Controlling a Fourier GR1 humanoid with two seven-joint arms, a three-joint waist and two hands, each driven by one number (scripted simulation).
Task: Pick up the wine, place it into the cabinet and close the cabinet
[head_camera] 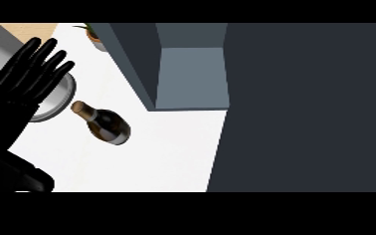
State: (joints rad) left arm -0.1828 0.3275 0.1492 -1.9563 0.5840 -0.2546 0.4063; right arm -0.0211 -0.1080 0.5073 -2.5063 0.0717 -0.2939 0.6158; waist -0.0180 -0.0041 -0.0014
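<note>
Wine point(106, 124) sits on the white counter point(161, 154), a dark bottle with its corked neck toward the upper left and its base toward the lower right. From this steep angle I cannot tell whether it stands or lies. The left hand point(31, 74) shows at the left edge, fingers straight, spread and pointing up, holding nothing, apart from the wine. Behind that hand peeks a grey round vessel point(62, 97), its rim near the bottle's neck. The cabinet point(191, 74) is up and right of the wine, its compartment open and grey-blue inside. Its dark door point(294, 104) fills the right side. A plant point(92, 34) stands by the cabinet's far left corner.
</note>
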